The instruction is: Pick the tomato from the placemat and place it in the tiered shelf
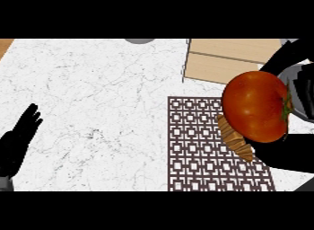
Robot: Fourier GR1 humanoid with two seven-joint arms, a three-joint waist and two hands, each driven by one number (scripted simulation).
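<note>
Our right hand [305, 90] curls round the tomato [255, 105] at the frame's right; we carry it level toward the tiered shelf [226, 56] at upper right.

White marble counter [100, 90] below me. On it: brown lattice placemat [199, 152], croissant [234, 138] on the mat; pale wooden tiered shelf [226, 58] beyond.

Tomato [255, 105] above the placemat's [199, 152] right edge — croissant [235, 138] on it, tiered shelf [222, 58] behind.
</note>
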